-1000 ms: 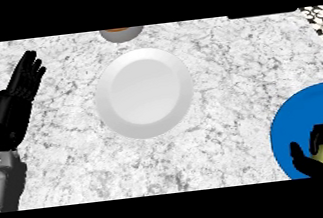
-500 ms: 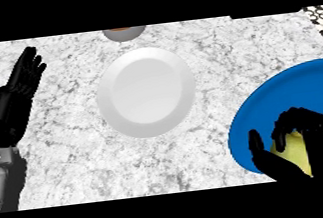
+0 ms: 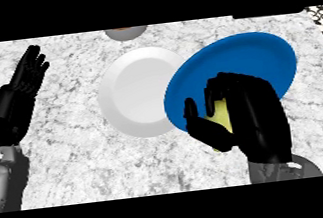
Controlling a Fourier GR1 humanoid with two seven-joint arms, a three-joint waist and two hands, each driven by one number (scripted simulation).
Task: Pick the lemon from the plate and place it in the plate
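Lemon held above blue plate

Right robot hand point(image 3: 247, 116) curls round the yellow lemon point(image 3: 220, 117) over the blue plate's point(image 3: 254, 52) lower edge, beside the white plate point(image 3: 136, 91) on the marble worktop point(image 3: 74, 161). Left robot hand point(image 3: 18, 94) rests spread, fingers up, at the view's left.

The lemon point(image 3: 220, 119) is pale yellow and mostly hidden, showing only between the thumb and curled fingers of the right hand point(image 3: 249, 116) over the lower left part of the blue plate point(image 3: 252, 58). That blue plate is round and overlaps the right edge of the white plate point(image 3: 134, 91), which lies flat near the middle of the worktop point(image 3: 81, 155), towards its far edge.
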